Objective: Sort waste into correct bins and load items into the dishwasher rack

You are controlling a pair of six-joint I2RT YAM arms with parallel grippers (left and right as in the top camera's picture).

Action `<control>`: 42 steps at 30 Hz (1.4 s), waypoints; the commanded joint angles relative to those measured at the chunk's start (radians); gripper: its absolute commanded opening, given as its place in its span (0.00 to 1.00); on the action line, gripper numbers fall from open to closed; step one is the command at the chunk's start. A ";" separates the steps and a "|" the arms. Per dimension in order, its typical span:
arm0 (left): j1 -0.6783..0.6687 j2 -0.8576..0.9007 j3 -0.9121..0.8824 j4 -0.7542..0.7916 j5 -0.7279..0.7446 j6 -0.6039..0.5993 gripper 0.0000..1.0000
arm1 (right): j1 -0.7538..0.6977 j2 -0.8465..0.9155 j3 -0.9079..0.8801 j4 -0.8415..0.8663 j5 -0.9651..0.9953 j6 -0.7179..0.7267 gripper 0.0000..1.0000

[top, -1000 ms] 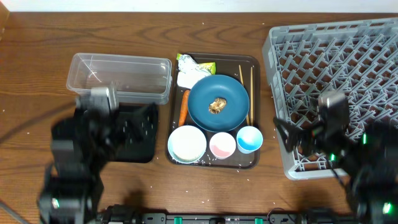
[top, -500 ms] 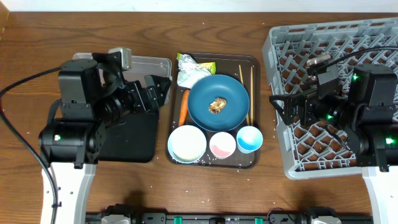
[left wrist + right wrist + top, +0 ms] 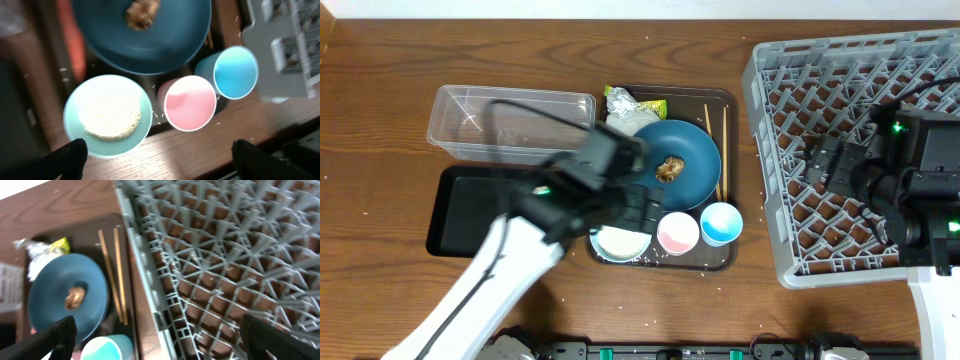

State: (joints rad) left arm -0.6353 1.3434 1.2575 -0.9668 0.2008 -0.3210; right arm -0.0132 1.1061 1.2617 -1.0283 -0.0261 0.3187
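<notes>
overhead, the left gripper (image 3: 160, 152) hangs above the near end of the brown serving tray (image 3: 732, 180), over the white bowl (image 3: 107, 115) and the pink cup (image 3: 190, 102). its fingers (image 3: 70, 157) stand wide apart with nothing between them. the bowl holds a flat patch of white rice, and loose rice grains (image 3: 159, 118) lie scattered on the tray between bowl and pink cup. the light-blue cup (image 3: 235, 71) stands upright, touching the pink one. beyond them sits the blue plate (image 3: 145, 40) with the brown food lump (image 3: 142, 10) on it, and the carrot stick (image 3: 75, 40) shows as an orange blur to the plate's left. the crumpled wrapper (image 3: 625, 105) lies at the tray's far end, and the chopsticks (image 3: 112, 270) lie side by side between the plate and the tray's right rim. the clear tub (image 3: 510, 125) and the black tray (image 3: 470, 215) sit left of the serving tray. the right gripper (image 3: 165, 340) hovers over the left part of the grey dishwasher rack (image 3: 225, 255), its jaws spread and holding nothing.
</notes>
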 commanded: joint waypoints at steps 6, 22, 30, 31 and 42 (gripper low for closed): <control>-0.110 0.245 0.015 0.041 -0.112 0.001 0.65 | -0.054 -0.002 0.020 -0.050 0.052 0.062 0.99; -0.110 0.442 0.006 0.121 -0.105 0.006 0.44 | -0.054 -0.002 0.020 -0.053 0.054 0.062 0.99; -0.109 0.438 0.006 0.111 -0.105 0.012 0.06 | -0.054 -0.002 0.020 -0.044 0.076 0.062 0.99; -0.109 0.430 0.008 0.100 -0.104 0.012 0.06 | -0.054 -0.002 0.020 -0.045 0.075 0.062 0.99; 0.022 0.187 0.193 -0.124 -0.097 0.063 0.06 | -0.054 -0.002 0.020 -0.043 0.066 0.061 0.99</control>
State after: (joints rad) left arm -0.6712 1.6436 1.3621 -1.0760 0.1051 -0.2993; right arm -0.0486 1.1061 1.2621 -1.0748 0.0345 0.3641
